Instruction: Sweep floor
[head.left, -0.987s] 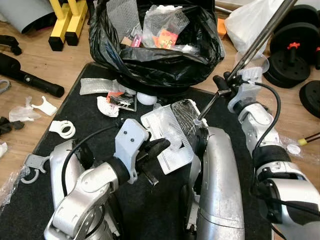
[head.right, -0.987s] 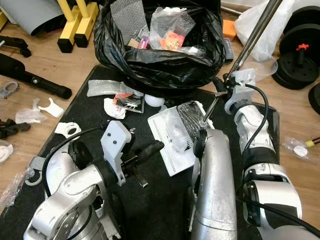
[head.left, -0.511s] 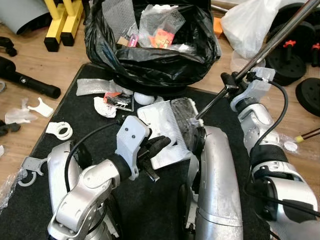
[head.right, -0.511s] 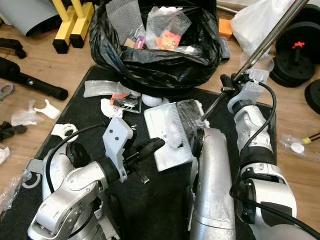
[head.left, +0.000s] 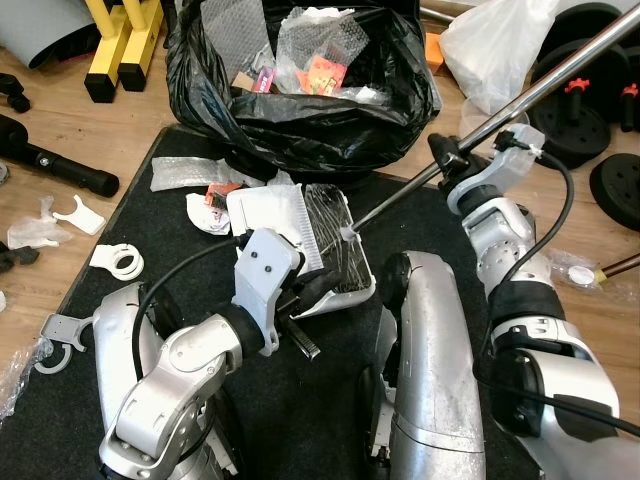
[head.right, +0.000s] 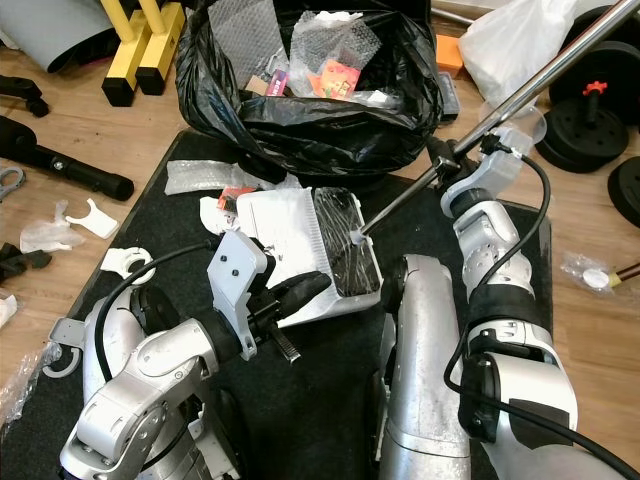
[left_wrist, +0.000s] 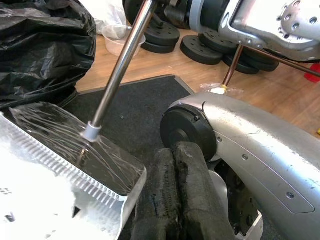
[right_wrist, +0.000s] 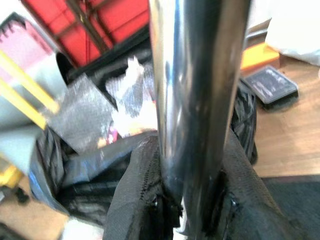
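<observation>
Dustpan (head.left: 290, 225): a white pan with a comb-toothed edge and a dark back part wrapped in clear film; it is held tilted above the black mat (head.left: 440, 230), just short of the bin bag (head.left: 300, 120), with its mouth turned to the left.
Left gripper (head.left: 318, 288): seen at the pan's near edge; in the left wrist view the two fingers (left_wrist: 175, 195) are pressed together beside the pan's rim. There is nothing between them.
Pole (head.left: 500, 115): a long metal rod that runs from the upper right down to a small white fitting on the dark part of the pan.
Right gripper (head.left: 447, 160): closed around the pole about midway up; in the right wrist view both fingers (right_wrist: 137, 200) are wrapped tight on the shiny tube.
Bin bag: black, open at the top, standing at the far end of the mat; bubble wrap, clear plastic and orange packets are seen inside.
Litter on the mat: a clear wrapper (head.left: 185, 172), a crumpled white and red piece (head.left: 207, 207) and other scraps lie between the bag and the pan.
Floor: wood; a white ring (head.left: 122, 262) lies at the mat's left edge, and white plastic bits (head.left: 70, 212) lie further left.
Surroundings: yellow legs (head.left: 110, 40) at the upper left, black weights (head.left: 600, 110) and a white plastic bag (head.left: 500, 45) at the upper right.
</observation>
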